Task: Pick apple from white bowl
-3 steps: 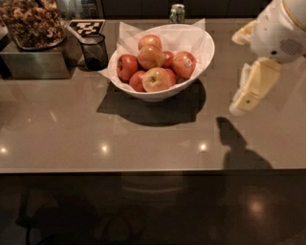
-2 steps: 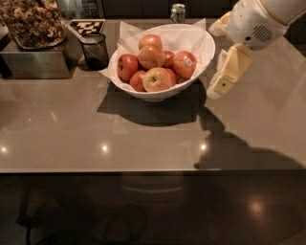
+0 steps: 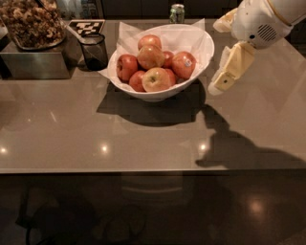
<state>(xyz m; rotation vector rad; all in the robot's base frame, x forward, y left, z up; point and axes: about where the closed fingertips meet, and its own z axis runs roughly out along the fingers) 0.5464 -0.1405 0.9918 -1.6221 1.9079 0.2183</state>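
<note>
The white bowl (image 3: 203, 44) stands at the back middle of the brown counter, lined with white paper and holding several apples. The apple (image 3: 183, 64), red with a small pale sticker, lies on the bowl's right side. A yellower apple (image 3: 154, 79) with a stem dimple lies at the front. My gripper (image 3: 224, 75) hangs just right of the bowl's rim, above the counter and apart from the apples. It holds nothing.
A small dark glass cup (image 3: 93, 50) stands left of the bowl. A metal box with a container of brown snacks (image 3: 31, 23) stands at far left. A green can (image 3: 177, 12) and a black-and-white marker card (image 3: 86, 27) sit behind. The counter's front edge (image 3: 143, 170) runs across.
My gripper has moved left and slightly up, from out over the right of the counter to just beside the bowl's right rim. The bowl and apples have not moved.
</note>
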